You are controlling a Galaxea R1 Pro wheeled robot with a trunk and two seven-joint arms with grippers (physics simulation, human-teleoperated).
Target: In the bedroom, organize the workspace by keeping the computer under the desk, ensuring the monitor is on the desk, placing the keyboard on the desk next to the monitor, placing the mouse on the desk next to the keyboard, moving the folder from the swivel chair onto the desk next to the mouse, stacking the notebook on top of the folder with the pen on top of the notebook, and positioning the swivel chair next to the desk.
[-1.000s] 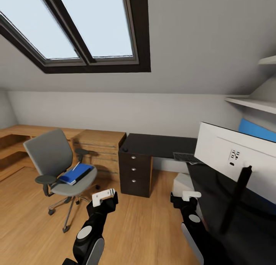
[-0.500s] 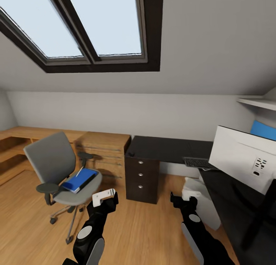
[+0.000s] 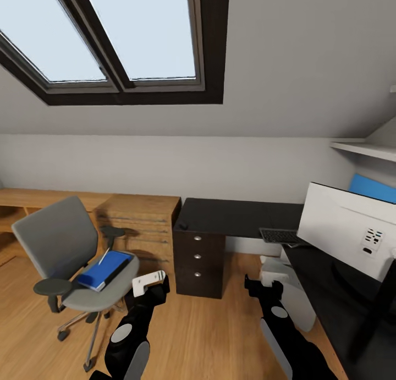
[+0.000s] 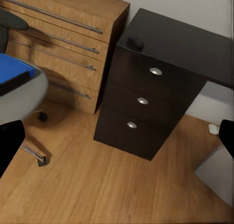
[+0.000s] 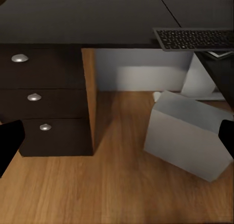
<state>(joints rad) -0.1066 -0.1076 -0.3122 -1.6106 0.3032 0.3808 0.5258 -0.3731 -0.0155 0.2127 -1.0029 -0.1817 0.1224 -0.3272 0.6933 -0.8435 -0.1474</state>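
Monitor point(image 3: 344, 226) + keyboard point(image 3: 280, 236) already on desk point(image 3: 236, 215). Folder point(image 3: 104, 269) w/ notebook on swivel chair point(image 3: 60, 242), left of left gripper point(image 3: 149, 284). Both grippers wide, empty.

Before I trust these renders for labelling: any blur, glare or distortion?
Head view: wide-angle stretch bends the skylight and enlarges the monitor; no glare. Left wrist view: soft, drawer knobs slightly fuzzy. Right wrist view: keyboard keys legible, computer evenly lit.

Head high; wrists near desk point(image 3: 236, 215)
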